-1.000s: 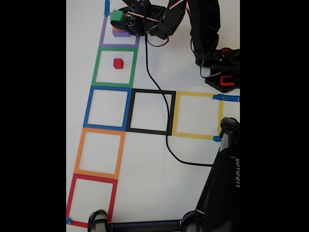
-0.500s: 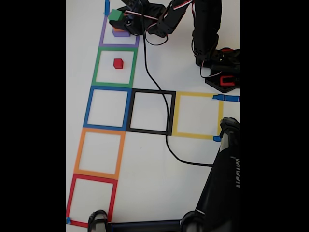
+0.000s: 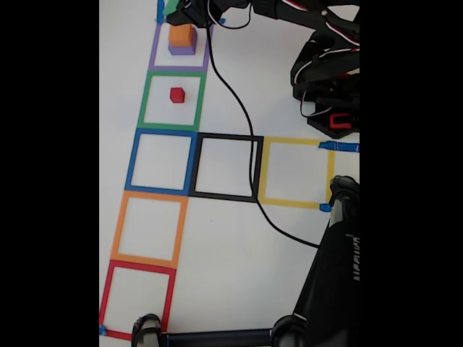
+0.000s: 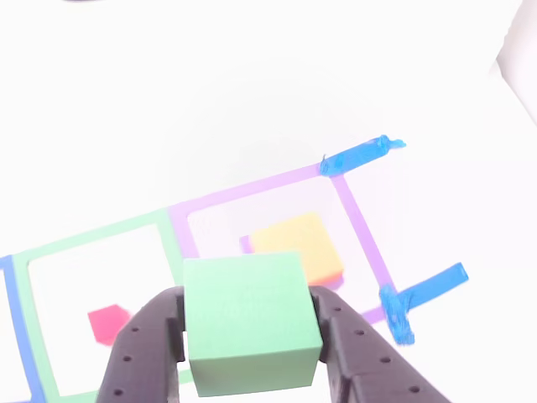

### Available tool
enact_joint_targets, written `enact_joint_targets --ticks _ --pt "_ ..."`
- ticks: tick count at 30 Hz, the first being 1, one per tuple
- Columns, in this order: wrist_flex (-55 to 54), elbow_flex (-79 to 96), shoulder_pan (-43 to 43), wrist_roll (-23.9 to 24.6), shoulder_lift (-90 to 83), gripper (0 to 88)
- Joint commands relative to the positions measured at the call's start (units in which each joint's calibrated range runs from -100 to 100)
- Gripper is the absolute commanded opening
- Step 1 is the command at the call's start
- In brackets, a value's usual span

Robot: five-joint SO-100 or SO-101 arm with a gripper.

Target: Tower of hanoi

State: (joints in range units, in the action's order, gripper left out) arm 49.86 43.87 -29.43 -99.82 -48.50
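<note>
In the fixed view an orange cube (image 3: 181, 34) sits on a purple cube (image 3: 181, 50) inside the purple tape square. A small red cube (image 3: 177, 95) lies alone in the green tape square. My gripper (image 3: 174, 8) is at the top edge, above the stack, shut on a green cube (image 3: 170, 9). The other view looks down past the black fingers (image 4: 144, 344), which clamp the green cube (image 4: 249, 323) by its sides, clear of the table. Below it are the orange cube (image 4: 298, 246), a sliver of the purple cube (image 4: 246, 244) and the red cube (image 4: 107, 323).
Blue (image 3: 161, 161), black (image 3: 226, 168), yellow (image 3: 296, 172), orange (image 3: 148, 229) and red (image 3: 137, 298) tape squares lie on the white table. A black cable (image 3: 249, 137) crosses the black square. The arm's base (image 3: 333, 108) stands at the right; a black stand (image 3: 333, 289) is at the bottom right.
The gripper has lifted with the green cube and drawn back toward the top edge. This uncovers the orange cube on the purple one. The arm's upper links swung right.
</note>
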Motion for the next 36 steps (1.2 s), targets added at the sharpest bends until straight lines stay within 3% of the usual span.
enact_joint_targets --ticks 1,5,10,28,36 --pt "30.5 -25.5 4.4 -0.2 -2.5 4.0" --pt "44.6 -43.3 10.3 -0.2 0.6 3.9" --pt "50.0 -53.1 18.2 -0.2 1.9 3.9" --pt "48.0 -50.0 38.3 -0.2 1.8 3.6" --pt "32.6 -28.4 43.2 -0.2 0.3 3.6"
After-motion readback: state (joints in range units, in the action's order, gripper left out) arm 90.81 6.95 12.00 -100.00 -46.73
